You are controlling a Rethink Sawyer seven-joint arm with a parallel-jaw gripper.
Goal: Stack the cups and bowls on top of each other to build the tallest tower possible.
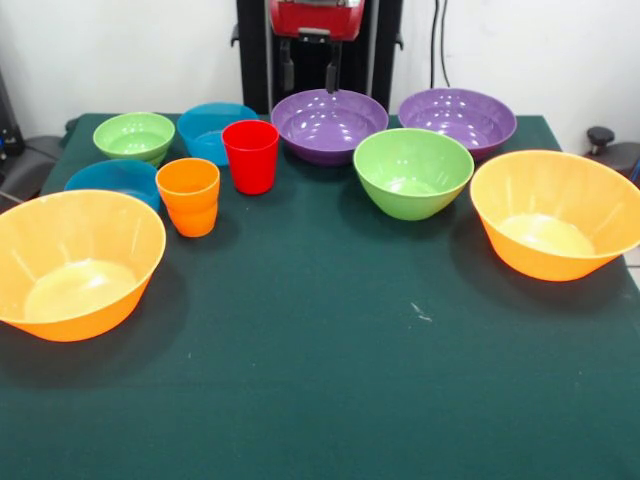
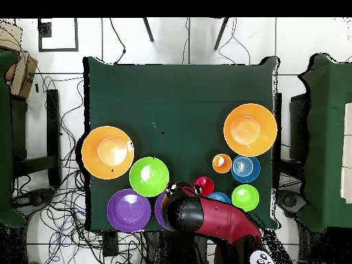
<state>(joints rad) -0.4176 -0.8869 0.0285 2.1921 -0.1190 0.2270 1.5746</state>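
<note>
Green-clothed table [image 1: 330, 380], nothing stacked yet: robot hand [image 1: 308, 68], fingers apart & empty, hangs directly above far-side glossy purple plastic bowl [image 1: 329, 125]; red plastic tumbler [image 1: 250, 156] just beside, front view.

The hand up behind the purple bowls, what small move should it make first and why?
Probably lower the hand toward the purple bowl just below it. Nothing is stacked yet: every bowl and both cups sit apart on the table, and that bowl is the closest piece. Moving it into an orange bowl would start a wide base.
</note>
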